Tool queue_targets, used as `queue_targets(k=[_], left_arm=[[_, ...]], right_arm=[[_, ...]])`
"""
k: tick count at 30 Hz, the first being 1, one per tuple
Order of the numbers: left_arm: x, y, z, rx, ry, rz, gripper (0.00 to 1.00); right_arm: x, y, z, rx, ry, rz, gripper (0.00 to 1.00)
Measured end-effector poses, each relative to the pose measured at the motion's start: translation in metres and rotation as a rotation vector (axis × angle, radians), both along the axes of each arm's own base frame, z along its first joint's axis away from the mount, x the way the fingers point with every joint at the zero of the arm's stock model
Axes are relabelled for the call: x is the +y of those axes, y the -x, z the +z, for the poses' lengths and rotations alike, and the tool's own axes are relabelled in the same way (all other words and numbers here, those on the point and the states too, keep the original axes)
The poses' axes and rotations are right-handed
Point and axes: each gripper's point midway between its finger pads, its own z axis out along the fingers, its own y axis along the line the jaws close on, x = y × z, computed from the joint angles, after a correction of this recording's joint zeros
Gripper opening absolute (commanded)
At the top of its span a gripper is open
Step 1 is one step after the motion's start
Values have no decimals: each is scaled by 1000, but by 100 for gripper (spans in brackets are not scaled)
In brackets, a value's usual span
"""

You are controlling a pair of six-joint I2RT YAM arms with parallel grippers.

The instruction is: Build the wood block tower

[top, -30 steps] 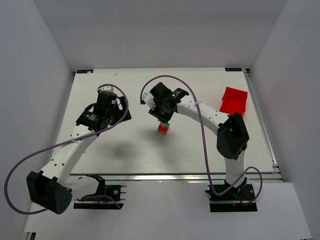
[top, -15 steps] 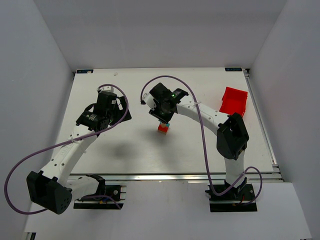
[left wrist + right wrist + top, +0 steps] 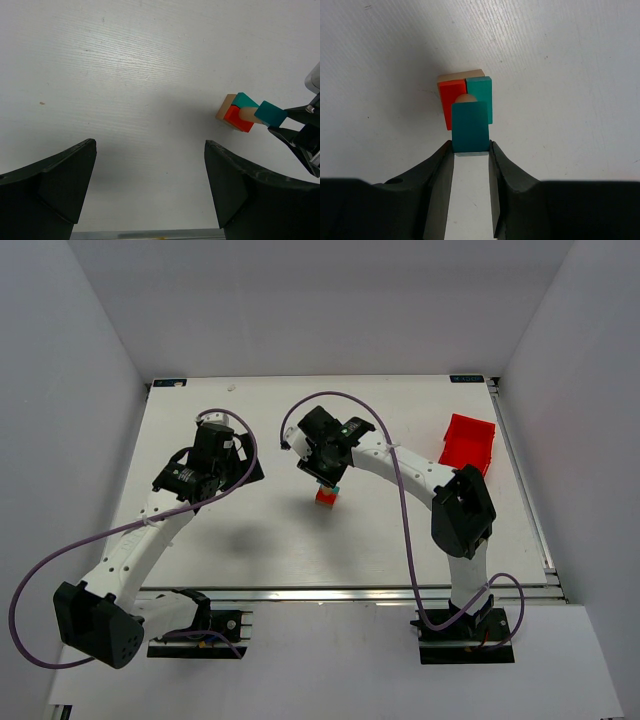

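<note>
item 1, tower (image 3: pixel 326 497): a small stack on the desk (image 3: pixel 250 540), near the middle and slightly right of centre in the top view. a tan block is seen at the base, with a red piece and a teal piece set side by side on it. in the right wrist view the red lies on the left and the teal on the right.

item 2, right pincer (image 3: pixel 470 146): placed directly over the tower, its fingers clamped on a teal block (image 3: pixel 470 127) (a separate piece from the teal one in the stack). a rounded tan end (image 3: pixel 465 98) is seen just past the held block, between it and the stack. whether this end belongs to the block or to the stack cannot be told, nor whether the held block touches the tower.

item 3, left pincer (image 3: pixel 150 165): held above bare desk, well to the left of the tower, its fingers spread wide apart. the tower and the tip of the right pincer are seen at the right edge of the left wrist view.

item 4, bin (image 3: pixel 467 442): red, set near the right edge of the desk, well apart from the tower.

item 5, cable (image 3: pixel 335 393): purple, looped above the right arm's wrist; a like one is run along the left arm.
</note>
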Motion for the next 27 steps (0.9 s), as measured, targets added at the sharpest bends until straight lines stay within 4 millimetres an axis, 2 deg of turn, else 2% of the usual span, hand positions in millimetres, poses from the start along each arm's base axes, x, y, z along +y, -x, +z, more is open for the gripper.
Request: queue_targets(k=[4, 10, 27], left_arm=[[-1, -1, 1, -5, 6, -4, 98], [-2, -1, 1, -5, 7, -5, 98], [-2, -1, 1, -4, 7, -5, 98]], right_arm=[[1, 1, 0, 1, -2, 4, 16], [4, 0, 4, -5, -10, 7, 23], [4, 0, 4, -5, -9, 7, 23]])
